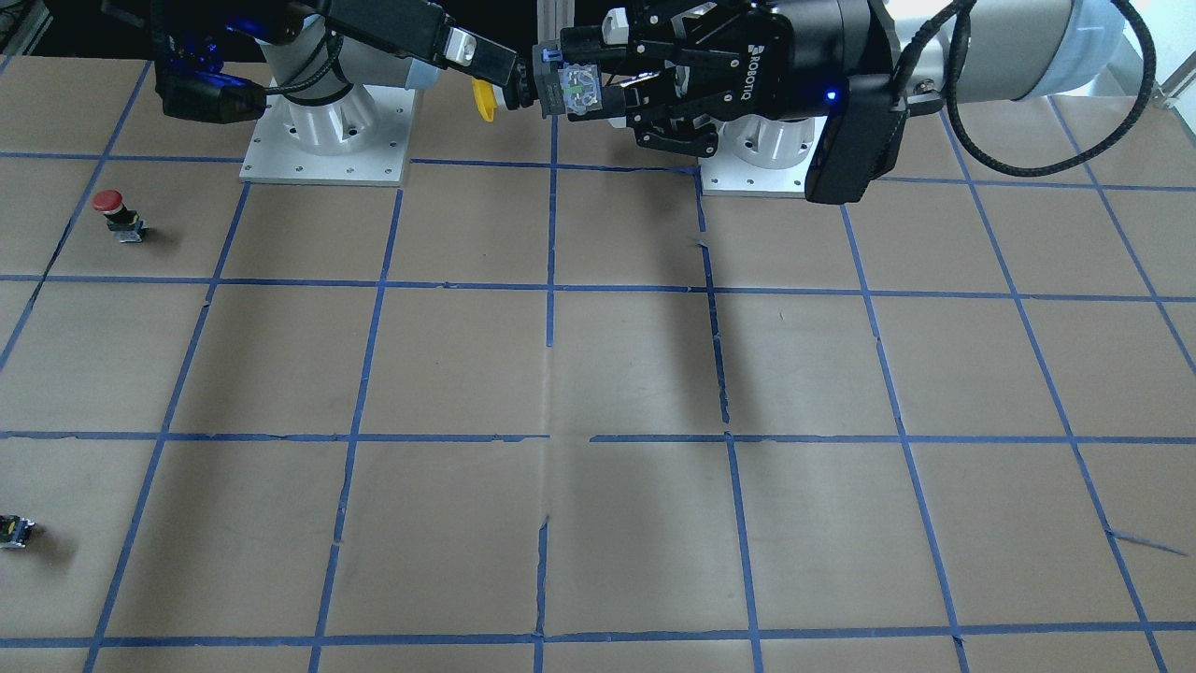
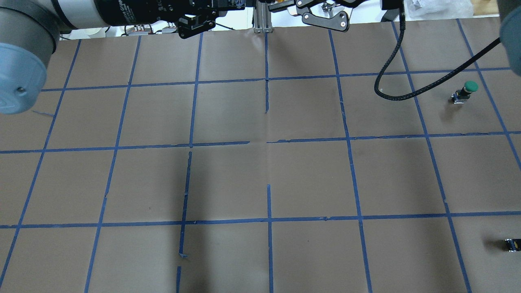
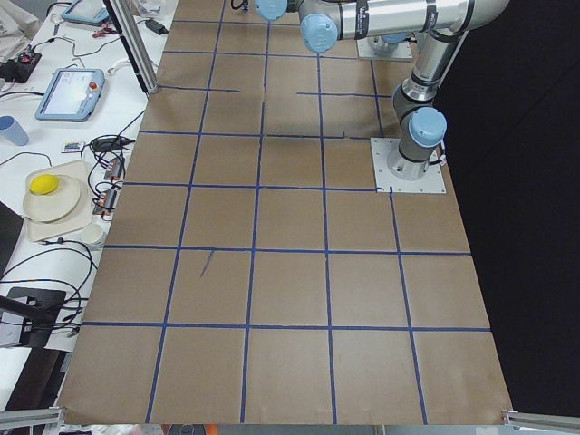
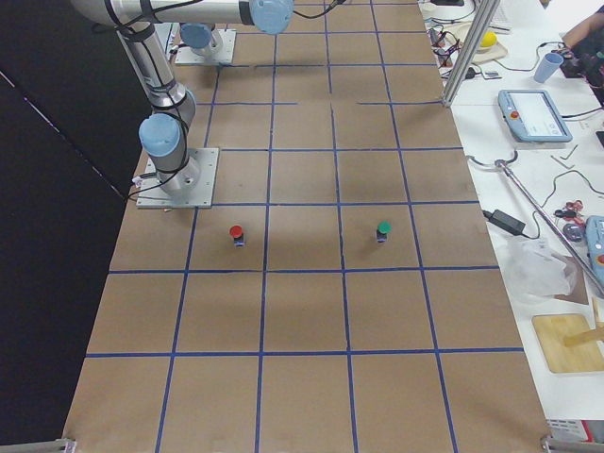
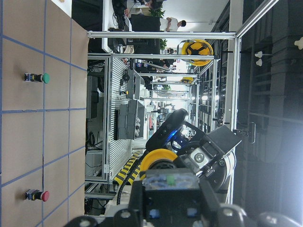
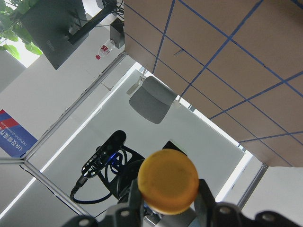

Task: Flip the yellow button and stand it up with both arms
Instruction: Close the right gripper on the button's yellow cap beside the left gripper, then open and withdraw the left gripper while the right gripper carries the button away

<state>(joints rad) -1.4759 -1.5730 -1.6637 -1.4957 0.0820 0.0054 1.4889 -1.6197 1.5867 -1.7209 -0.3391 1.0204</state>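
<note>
The yellow button is held sideways in the air above the far side of the table, between both arms. Its yellow cap points toward my right arm and its grey contact-block base toward my left arm. My left gripper is shut on the base, which shows between its fingers in the left wrist view. My right gripper is closing on the black body behind the cap. The cap faces the right wrist camera and hides the fingertips.
A red-capped button stands on the table on my right side. A green-capped button stands farther out on that side. Blue tape lines grid the brown table.
</note>
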